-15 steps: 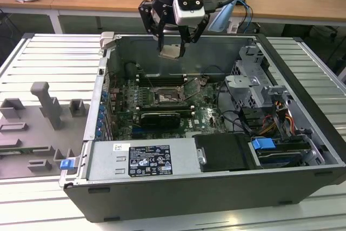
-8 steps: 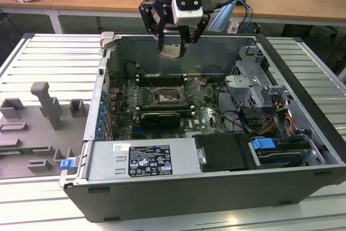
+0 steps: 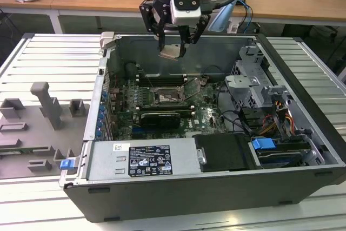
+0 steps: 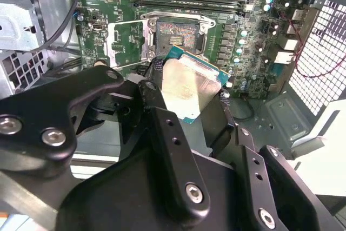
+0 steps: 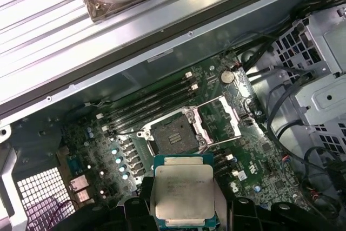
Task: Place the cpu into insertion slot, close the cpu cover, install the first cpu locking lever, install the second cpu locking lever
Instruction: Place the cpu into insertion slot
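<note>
The gripper (image 3: 173, 47) is clamped on the cpu (image 3: 172, 53), held above the case (image 3: 303, 79) near its rear wall. At the motherboard's centre the insertion slot (image 3: 165, 97) lies exposed. The cpu cover (image 5: 234, 115) stands swung open beside it, toward the exterior view's right.

You have a slatted, silvery tabletop (image 3: 51, 58) under everything; the open dark computer case (image 3: 178, 201) lies on its side across the middle, close to the near edge; a set of grey fixture blocks (image 3: 46, 106) stands just beside the case, toward the edge at the exterior view's left.
</note>
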`<state>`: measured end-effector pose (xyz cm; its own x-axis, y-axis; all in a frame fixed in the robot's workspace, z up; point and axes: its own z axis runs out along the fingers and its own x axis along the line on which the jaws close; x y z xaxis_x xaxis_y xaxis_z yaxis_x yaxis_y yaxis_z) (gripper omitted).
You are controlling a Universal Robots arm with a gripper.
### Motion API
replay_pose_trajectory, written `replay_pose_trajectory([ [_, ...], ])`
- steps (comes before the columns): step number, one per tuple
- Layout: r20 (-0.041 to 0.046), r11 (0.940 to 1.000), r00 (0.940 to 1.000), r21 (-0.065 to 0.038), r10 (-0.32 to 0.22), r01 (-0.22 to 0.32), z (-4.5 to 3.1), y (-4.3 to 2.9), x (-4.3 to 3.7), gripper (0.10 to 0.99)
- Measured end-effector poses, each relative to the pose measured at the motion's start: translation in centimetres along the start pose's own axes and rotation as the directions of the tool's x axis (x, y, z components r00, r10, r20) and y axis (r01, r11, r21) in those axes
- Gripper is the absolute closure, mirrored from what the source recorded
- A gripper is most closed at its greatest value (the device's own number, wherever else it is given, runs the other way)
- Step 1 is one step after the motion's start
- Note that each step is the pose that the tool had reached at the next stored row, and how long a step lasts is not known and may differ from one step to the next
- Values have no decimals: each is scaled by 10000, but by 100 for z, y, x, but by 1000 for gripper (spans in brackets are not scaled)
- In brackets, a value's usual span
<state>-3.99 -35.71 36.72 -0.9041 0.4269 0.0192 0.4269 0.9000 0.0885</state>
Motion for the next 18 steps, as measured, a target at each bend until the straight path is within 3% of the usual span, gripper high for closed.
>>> replay_pose_trajectory([
  [18,70,9968,9968,-18,802,-802,1,0,0,561],
])
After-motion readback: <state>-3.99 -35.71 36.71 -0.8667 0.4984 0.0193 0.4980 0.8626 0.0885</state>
